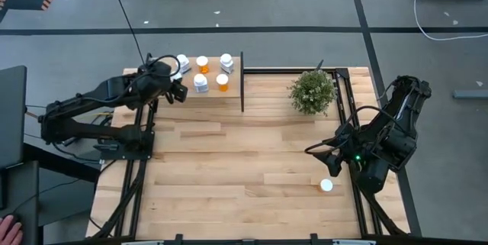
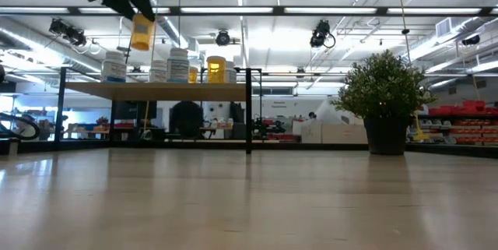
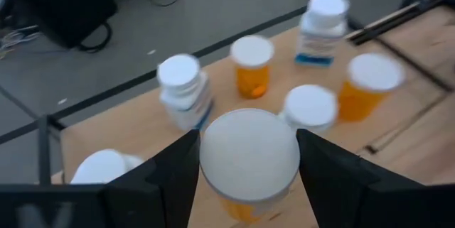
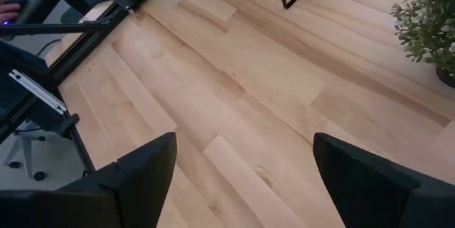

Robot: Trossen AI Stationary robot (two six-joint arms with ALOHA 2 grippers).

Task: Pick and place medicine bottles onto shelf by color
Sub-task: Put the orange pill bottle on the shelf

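My left gripper (image 3: pixel 249 178) hangs above the left end of the shelf (image 1: pixel 212 92), shut on an orange medicine bottle (image 2: pixel 142 32) with a white cap. Several other bottles stand upright on the shelf, among them a white one (image 3: pixel 181 89) and two orange ones (image 3: pixel 252 64) (image 3: pixel 366 86). The black divider (image 1: pixel 242 82) closes the shelf's right end. One white-capped bottle (image 1: pixel 326 185) rests on the tabletop at the near right. Just beyond it, my right gripper (image 4: pixel 242 185) hovers open with nothing between its fingers. My left gripper pinches the orange bottle's top end, at its white cap (image 3: pixel 249 153), between its two fingers (image 3: pixel 170 178), one on either side. The fingers slant downward over the shelf. The bottle's orange body (image 2: pixel 142 38) hangs below them, slightly tilted, clear of the shelf and of the bottles on it.
A potted plant (image 1: pixel 313 91) stands at the far right of the table, right of the divider. Bare wooden tabletop (image 1: pixel 244 161) spreads between the arms. A person's hand (image 1: pixel 8 226) shows off the table's near left corner.
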